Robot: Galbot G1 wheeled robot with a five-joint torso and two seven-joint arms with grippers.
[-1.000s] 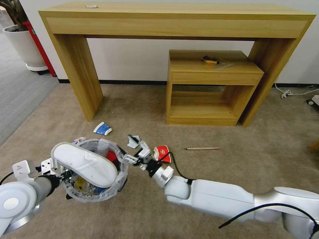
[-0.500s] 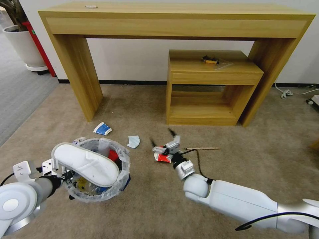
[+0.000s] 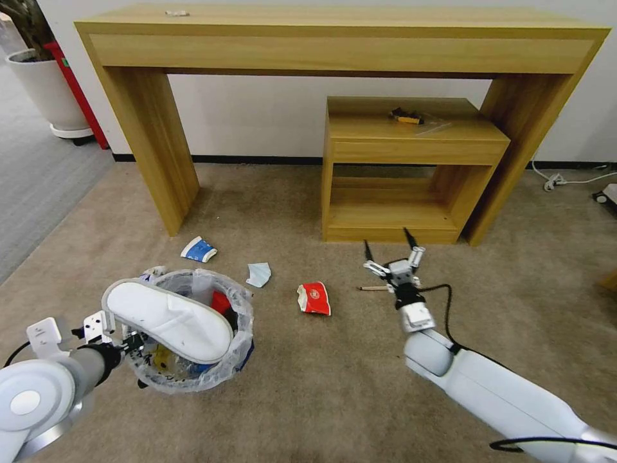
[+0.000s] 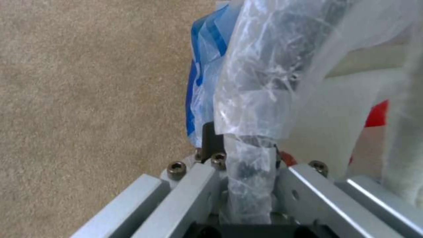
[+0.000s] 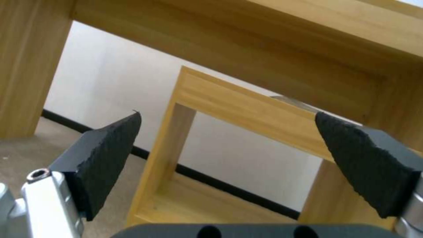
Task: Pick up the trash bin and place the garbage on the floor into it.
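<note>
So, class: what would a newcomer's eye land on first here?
The trash bin, held at its rim by the left gripper, with a white slipper lying across its top. Then the open right gripper above the wooden stick, and the red wrapper on the floor.

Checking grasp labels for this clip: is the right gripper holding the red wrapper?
No. The right gripper is open and empty above the wooden stick, while the red wrapper lies apart on the carpet.
</note>
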